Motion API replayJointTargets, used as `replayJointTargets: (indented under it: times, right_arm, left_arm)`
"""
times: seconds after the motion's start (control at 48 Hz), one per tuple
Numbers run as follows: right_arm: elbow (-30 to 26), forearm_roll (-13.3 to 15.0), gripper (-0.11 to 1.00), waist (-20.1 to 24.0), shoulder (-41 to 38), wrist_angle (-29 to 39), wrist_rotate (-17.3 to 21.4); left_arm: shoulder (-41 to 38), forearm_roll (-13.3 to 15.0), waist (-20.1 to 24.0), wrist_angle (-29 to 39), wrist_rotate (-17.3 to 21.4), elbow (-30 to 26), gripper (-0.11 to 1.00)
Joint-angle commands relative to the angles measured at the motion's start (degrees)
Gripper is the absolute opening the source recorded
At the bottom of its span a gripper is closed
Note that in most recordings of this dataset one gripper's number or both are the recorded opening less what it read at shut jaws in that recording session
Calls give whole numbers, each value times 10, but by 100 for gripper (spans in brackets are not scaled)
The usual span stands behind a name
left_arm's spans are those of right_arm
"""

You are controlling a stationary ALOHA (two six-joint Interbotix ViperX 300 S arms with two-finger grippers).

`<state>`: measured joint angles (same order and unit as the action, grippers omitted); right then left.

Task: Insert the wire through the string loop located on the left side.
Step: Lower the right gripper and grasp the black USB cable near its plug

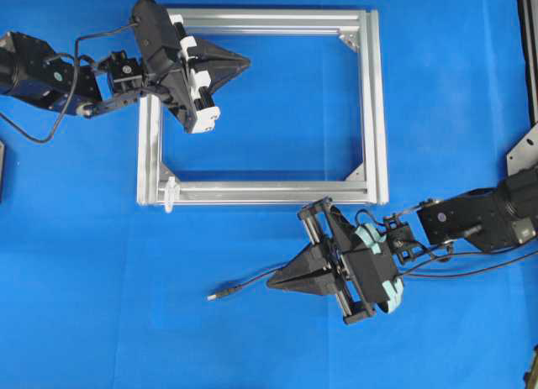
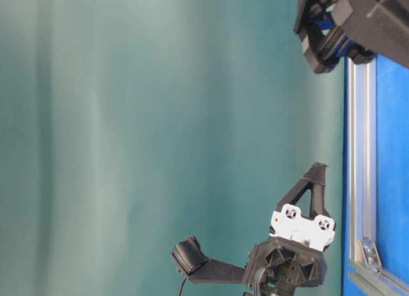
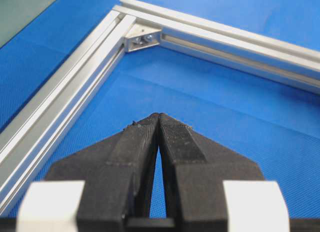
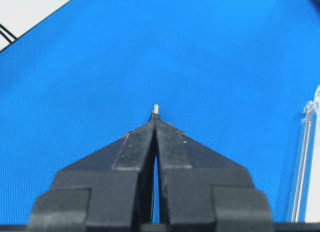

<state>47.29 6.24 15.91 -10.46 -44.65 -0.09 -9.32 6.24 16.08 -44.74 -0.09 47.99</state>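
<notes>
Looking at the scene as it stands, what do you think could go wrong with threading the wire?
1. The thin black wire with a pale metallic plug lies loose on the blue mat, near the shut right claw, which could nudge it when opening.
2. The tiny whitish string loop at the silver aluminium frame is small and translucent, so aiming may miss.

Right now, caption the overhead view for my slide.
Both hands shut: left hand over the silver frame, right hand above the wire on the blue mat.

A brushed silvery metal frame (image 1: 374,103) lies on matt blue cloth (image 1: 445,86); the left hand (image 3: 159,118) is ribbed black plastic.
</notes>
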Motion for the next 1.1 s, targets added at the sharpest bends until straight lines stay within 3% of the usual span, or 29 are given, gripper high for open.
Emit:
replayJointTargets:
  times: [0.0,0.208,0.604,0.729,0.937,0.979,1.083]
  right_arm:
    - [-5,-1,1,4,30,-3,4]
    - [-16,-1,-1,3,34,37,14]
    - [-15,-1,1,4,34,42,43]
    - [-15,-1,24,3,34,43,49]
    - [-17,-7,85,3,33,51,51]
    - [-18,-7,90,3,32,53,51]
    - [-23,-13,85,3,22,55,52]
  left_arm:
    - [22,-13,-1,9,5,-10,0]
    - [22,-13,2,13,5,-11,0]
    - [22,-13,2,13,5,-10,0]
    - [22,-13,2,13,5,-10,0]
    - [22,-13,2,13,4,-10,0]
    - [23,-13,2,13,4,-10,0]
    - [22,-12,2,13,4,-10,0]
